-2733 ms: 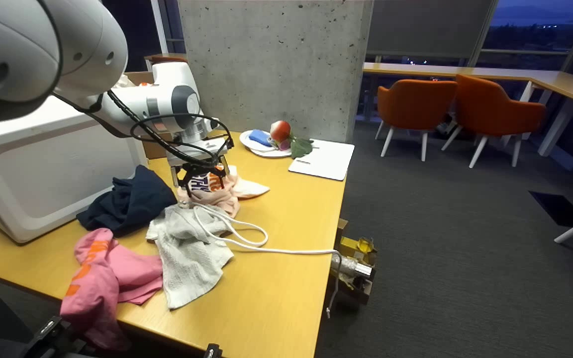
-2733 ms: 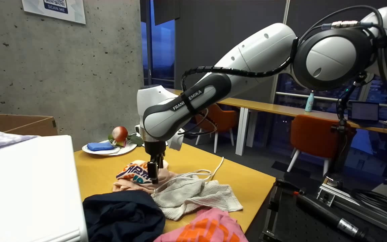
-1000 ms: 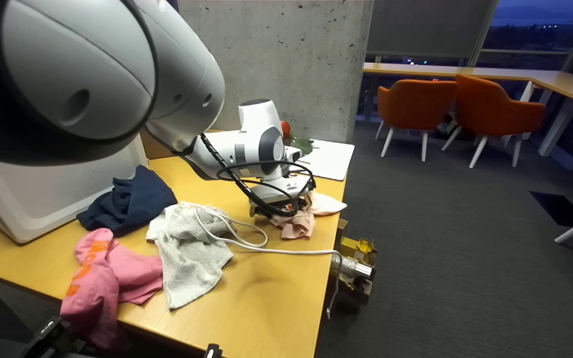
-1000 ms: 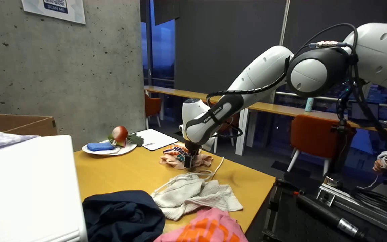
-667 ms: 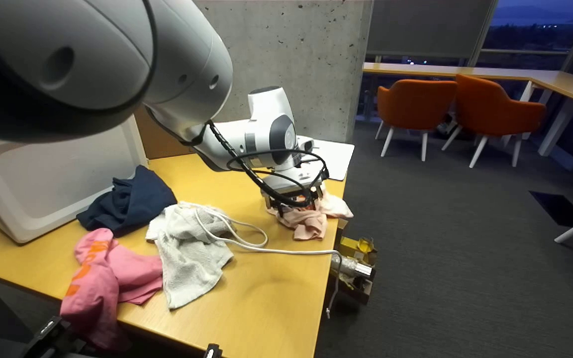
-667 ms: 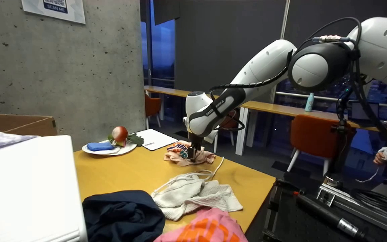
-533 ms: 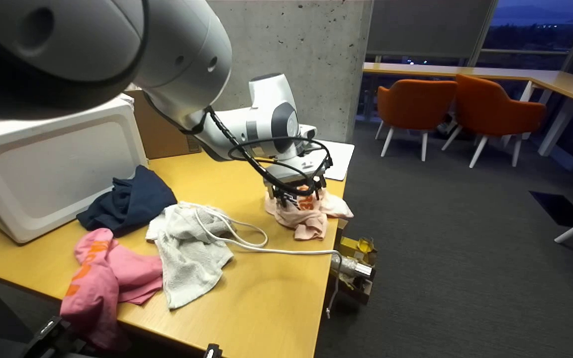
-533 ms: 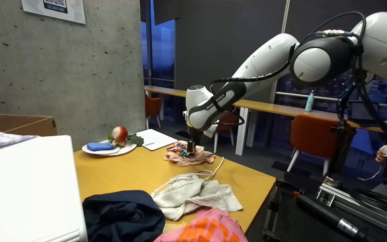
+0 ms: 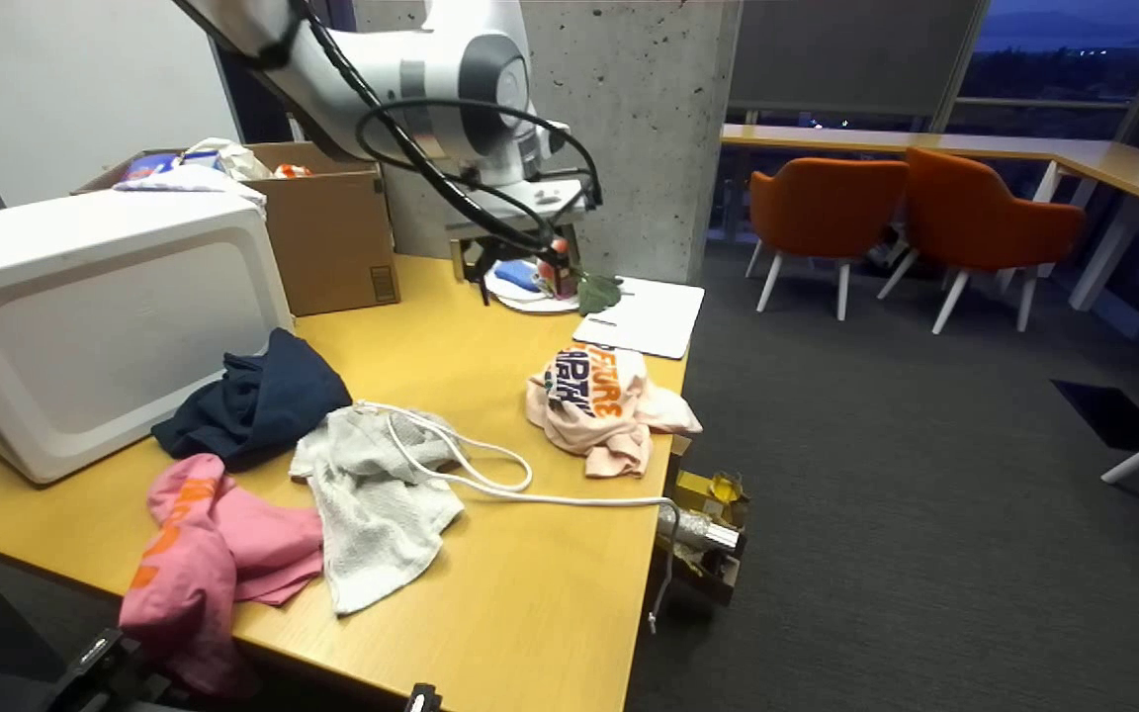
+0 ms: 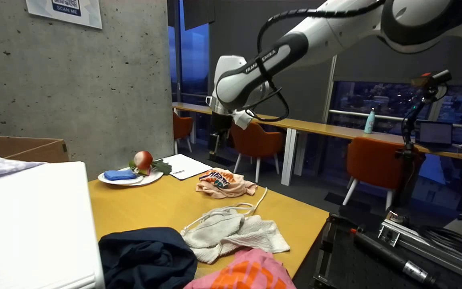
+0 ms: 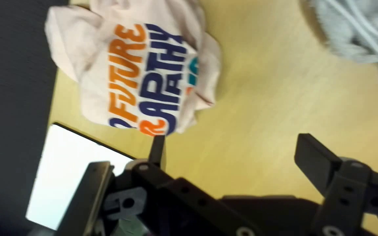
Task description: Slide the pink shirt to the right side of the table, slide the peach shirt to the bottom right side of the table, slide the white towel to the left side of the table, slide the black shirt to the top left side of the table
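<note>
The peach shirt (image 9: 619, 420) lies crumpled near the table edge in an exterior view, below the whiteboard; it also shows in an exterior view (image 10: 229, 185) and the wrist view (image 11: 94, 65). My gripper (image 9: 524, 289) is open and empty, raised above the table; in the wrist view its fingers (image 11: 231, 136) are wide apart over bare wood. The white towel (image 9: 377, 534) lies mid-table, with a white cord (image 9: 471, 482) over it. The pink shirt (image 9: 258, 544) hangs partly over the near edge. The dark navy-black shirt (image 9: 258, 400) lies bunched against the white bin.
A large white bin (image 9: 125, 336) and a cardboard box (image 9: 332, 242) stand at the table's side. A plate (image 10: 150, 176) holds a blue sponge and vegetable-like items beside a whiteboard (image 9: 644, 314). The cord runs off the table edge (image 9: 634, 613). A concrete pillar (image 9: 550, 129) rises behind.
The peach shirt has moved away from the towel toward the table edge by the whiteboard. My gripper has let go of it and risen well above. The other cloths look unmoved.
</note>
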{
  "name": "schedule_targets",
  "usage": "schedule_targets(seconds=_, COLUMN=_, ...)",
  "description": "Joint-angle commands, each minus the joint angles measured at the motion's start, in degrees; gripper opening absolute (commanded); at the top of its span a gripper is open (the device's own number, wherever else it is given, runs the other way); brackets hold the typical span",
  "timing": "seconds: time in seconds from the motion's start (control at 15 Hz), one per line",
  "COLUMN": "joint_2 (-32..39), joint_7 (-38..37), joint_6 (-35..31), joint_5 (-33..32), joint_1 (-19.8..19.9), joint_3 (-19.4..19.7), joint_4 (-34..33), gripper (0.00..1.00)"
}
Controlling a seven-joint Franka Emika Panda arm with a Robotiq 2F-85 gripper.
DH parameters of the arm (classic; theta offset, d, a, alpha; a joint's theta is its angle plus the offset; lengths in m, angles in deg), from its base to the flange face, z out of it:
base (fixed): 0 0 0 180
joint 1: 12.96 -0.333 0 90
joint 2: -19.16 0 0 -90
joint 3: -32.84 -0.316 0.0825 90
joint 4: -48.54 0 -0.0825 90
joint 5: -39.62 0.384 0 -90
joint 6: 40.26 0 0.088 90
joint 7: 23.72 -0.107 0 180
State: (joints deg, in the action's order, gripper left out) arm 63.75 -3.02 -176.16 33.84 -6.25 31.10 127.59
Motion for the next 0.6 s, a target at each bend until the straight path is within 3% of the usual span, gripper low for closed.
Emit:
schedule_targets(seconds=0.0, joint_2=-12.8, joint_7=6.6, joint_6=3.4, joint_5=6.8, joint_1=2.4, joint_3=-7.1, joint_4=14.1, gripper=1.0)
schedule_targets(seconds=0.27, joint_2=-23.5, joint_7=10.8, joint_6=13.2, joint_5=14.3, joint_1=2.1, joint_3=-9.9, joint_4=26.0, gripper=1.0)
schedule_targets(seconds=0.53, joint_2=-26.7, joint_7=12.6, joint_6=18.1, joint_5=17.9, joint_1=-0.9, joint_3=-9.2, joint_4=34.3, gripper=1.0)
